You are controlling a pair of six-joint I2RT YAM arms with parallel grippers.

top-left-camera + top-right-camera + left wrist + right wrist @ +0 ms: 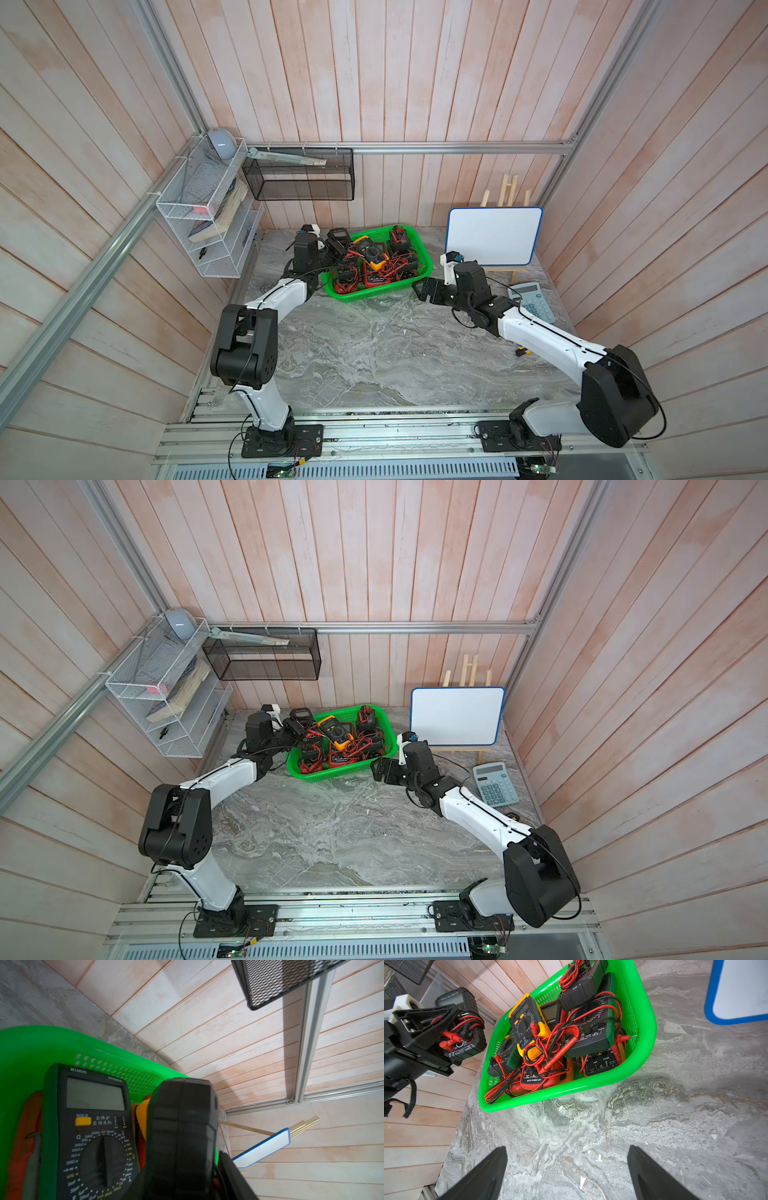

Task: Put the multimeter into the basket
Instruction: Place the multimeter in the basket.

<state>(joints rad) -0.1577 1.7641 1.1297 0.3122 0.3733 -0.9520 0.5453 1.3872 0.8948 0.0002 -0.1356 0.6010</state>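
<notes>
The green basket (pixel 374 295) (pixel 332 776) (pixel 648 1022) (pixel 31 1047) stands at the back of the marble table. It holds several multimeters tangled in red and black leads, among them a yellow one (pixel 372 253) (pixel 527 1022) and a green-edged one (pixel 93 1126). My left gripper (pixel 336 249) (pixel 446 1028) is shut on a black multimeter (pixel 338 239) (pixel 182 1136) (pixel 465 1022), held above the basket's back left corner. My right gripper (pixel 424 289) (pixel 566 1153) is open and empty, well above the table by the basket's front right corner.
A whiteboard on a wooden easel (pixel 494 235) stands right of the basket, with a calculator (pixel 534 301) in front of it. A black mesh bin (pixel 299 174) and a white wire rack (pixel 208 208) hang on the walls at back left.
</notes>
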